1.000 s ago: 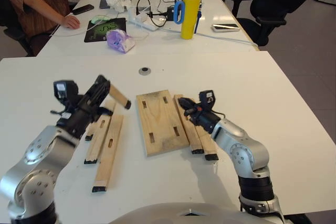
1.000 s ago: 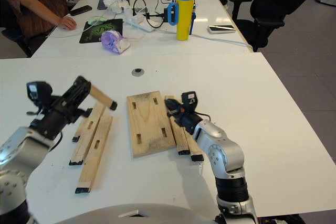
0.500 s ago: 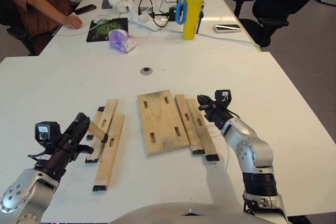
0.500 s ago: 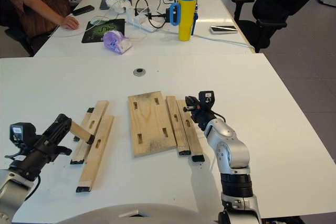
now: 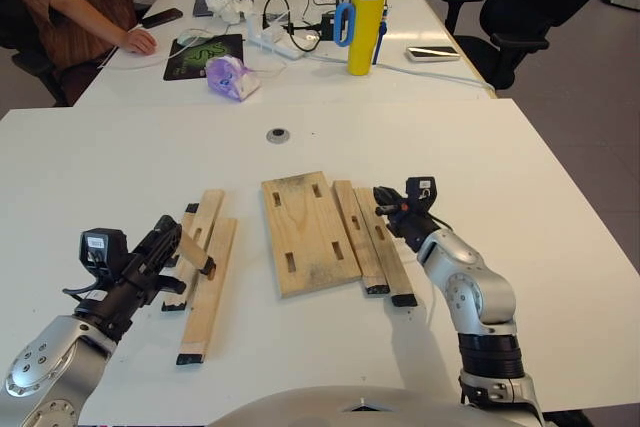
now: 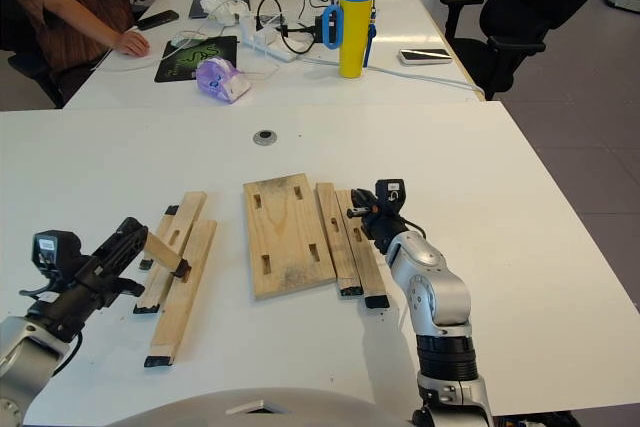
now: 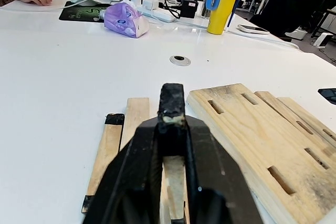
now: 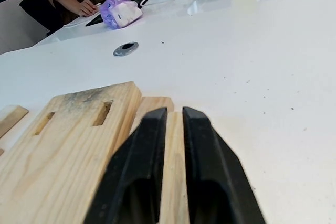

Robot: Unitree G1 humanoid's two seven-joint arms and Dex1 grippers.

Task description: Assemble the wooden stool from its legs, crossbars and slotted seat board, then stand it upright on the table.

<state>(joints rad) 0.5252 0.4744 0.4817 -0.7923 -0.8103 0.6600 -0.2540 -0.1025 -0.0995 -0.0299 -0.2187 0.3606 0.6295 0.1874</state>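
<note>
The slotted seat board (image 5: 305, 232) lies flat mid-table. Two slotted legs (image 5: 358, 237) lie side by side against its right edge. Two more long pieces (image 5: 208, 287) lie left of it. My left gripper (image 5: 172, 247) hovers low over those left pieces, shut on a short crossbar (image 7: 171, 98) with a black end that sticks out ahead of the fingers. My right gripper (image 5: 385, 202) sits at the far end of the right-hand legs; its fingers (image 8: 152, 145) stand a narrow gap apart with nothing between them, just above a leg (image 8: 173, 192).
At the back of the table stand a yellow bottle (image 5: 363, 29), a purple pack (image 5: 228, 78), cables and a phone (image 5: 432, 52). A round cable grommet (image 5: 277, 135) lies behind the seat board. Bare table lies right of my right arm.
My left arm dropped from a raised pose near the seat board and pulled back toward me, still holding the crossbar. My right gripper shifted right, from the inner leg to the outer one.
</note>
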